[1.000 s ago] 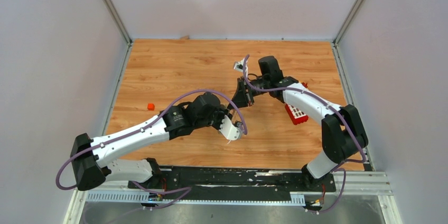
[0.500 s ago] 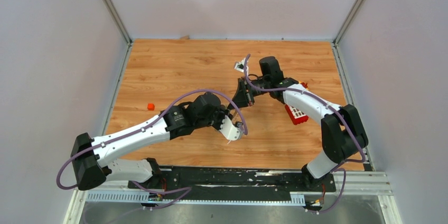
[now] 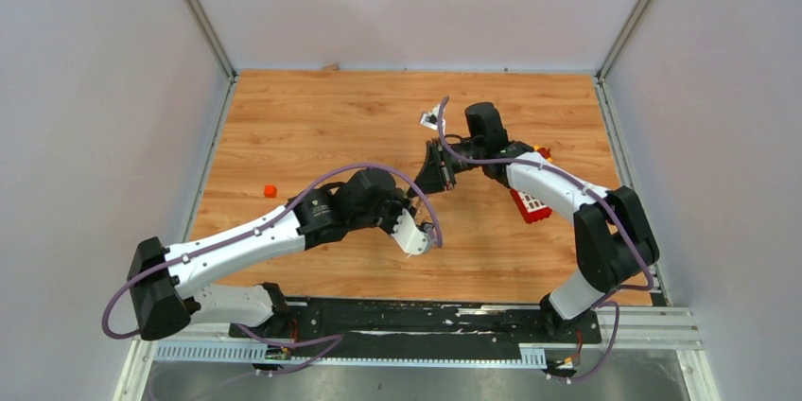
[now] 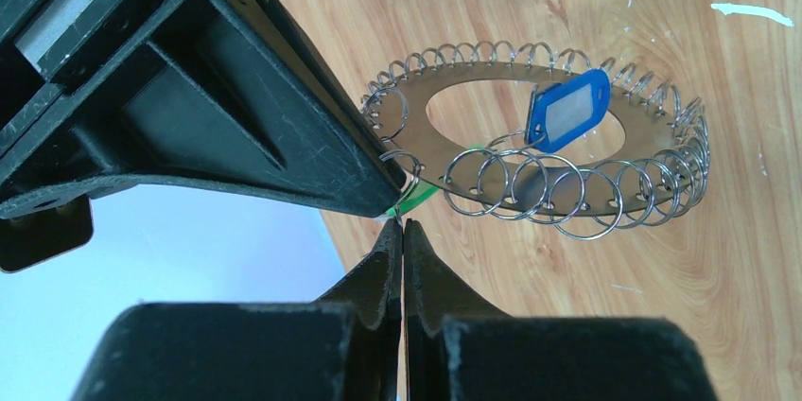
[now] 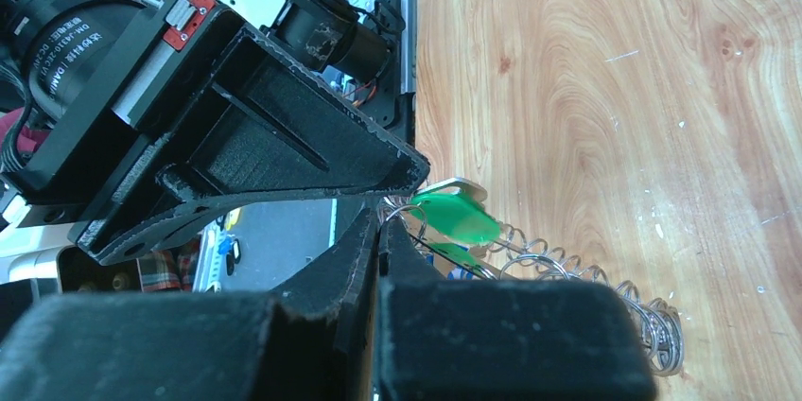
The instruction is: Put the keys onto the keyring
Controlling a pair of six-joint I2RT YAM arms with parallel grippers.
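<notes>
The wooden table (image 3: 284, 117) is walled on three sides, with a black rail along its near edge. The keyring (image 4: 653, 169) sits a little right of the table's centre. From above it is hidden under the two wrists. The left arm (image 3: 246, 235) reaches to the keyring across the near left wood, and the right arm (image 3: 558, 183) bends in from the right. Wide bare wood lies left of the keyring and beyond it to the back wall; the room is tighter on its right. There the red block (image 3: 530, 203) lies partly under the right arm, near the table's right edge. The keyring is a flat silver plate with an oval hole and small wire rings all round its rim; whether its far rim touches the wood cannot be told. The left gripper (image 4: 402, 240) and the right gripper (image 5: 378, 231) both have their jaws pressed together. Their tips meet at the keyring's near rim, though which of them pinches what cannot be told. The green key (image 5: 452, 215) sticks out right at those tips, against the rim. The blue key (image 4: 567, 110) hangs on a small ring and lies over the keyring's hole. A small orange cube (image 3: 270, 190) sits well left of the keyring, near the table's left edge.
</notes>
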